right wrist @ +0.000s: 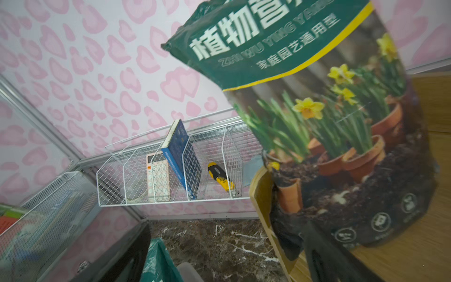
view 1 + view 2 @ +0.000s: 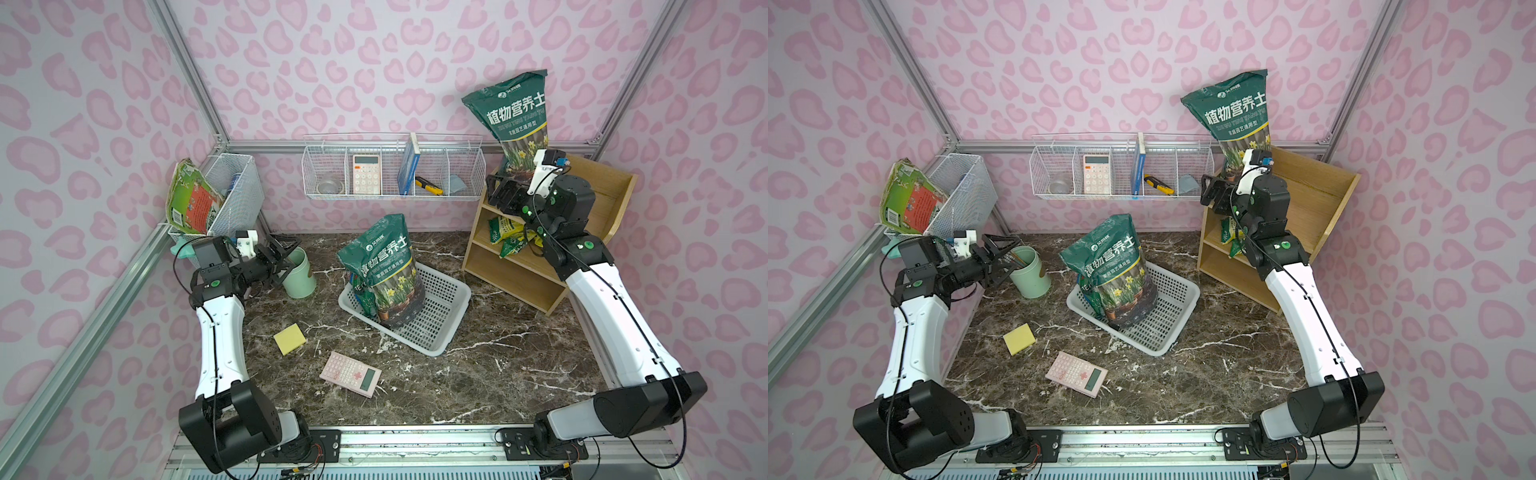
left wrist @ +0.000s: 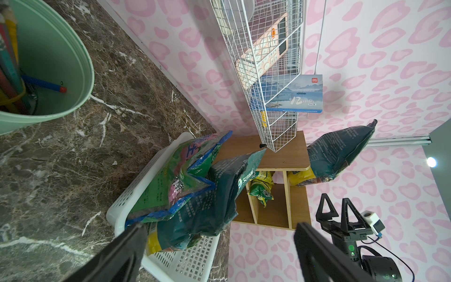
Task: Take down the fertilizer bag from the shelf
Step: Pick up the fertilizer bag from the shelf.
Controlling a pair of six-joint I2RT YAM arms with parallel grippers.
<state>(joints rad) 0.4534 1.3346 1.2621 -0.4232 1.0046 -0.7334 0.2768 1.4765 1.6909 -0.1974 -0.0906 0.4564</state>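
Pink heart walls, marble worktop (image 2: 498, 365); shelf (image 2: 611, 199) at its far right corner. Bag (image 2: 515, 120) stands upright on the top tier, at the end nearest the wire basket (image 2: 316, 166). Right jaws spread wide at the bag's base, gripping nothing. Left jaws open too, empty, by the cup (image 2: 300, 276). Risk: bag's tall & close to the tier's edge, so a bump before closing could topple it. Slick film may also slip.

Wire basket (image 2: 473, 166) crowds shelf (image 2: 611, 195) top; tabletop (image 2: 511, 332) between shelf, tray (image 2: 449, 307) open.
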